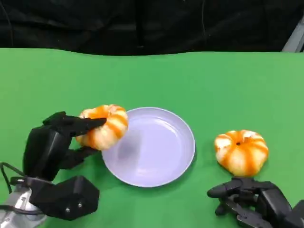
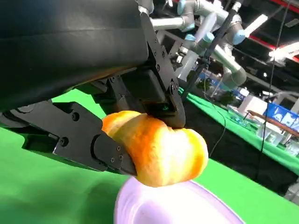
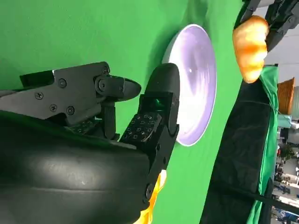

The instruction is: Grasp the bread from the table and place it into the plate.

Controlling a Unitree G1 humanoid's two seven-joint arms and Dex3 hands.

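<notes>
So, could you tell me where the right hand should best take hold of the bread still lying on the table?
Probably across its rounded sides, coming from above. The loose bread lies flat on the table with its top dimple up, just ahead of the right hand, so fingers can close on opposite flanks of the dome.

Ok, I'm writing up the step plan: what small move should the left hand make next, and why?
Probably carry it a little further over the plate, then lower. The left hand grips the orange-and-white bread roll above the lavender round plate's near rim, not its middle.
</notes>
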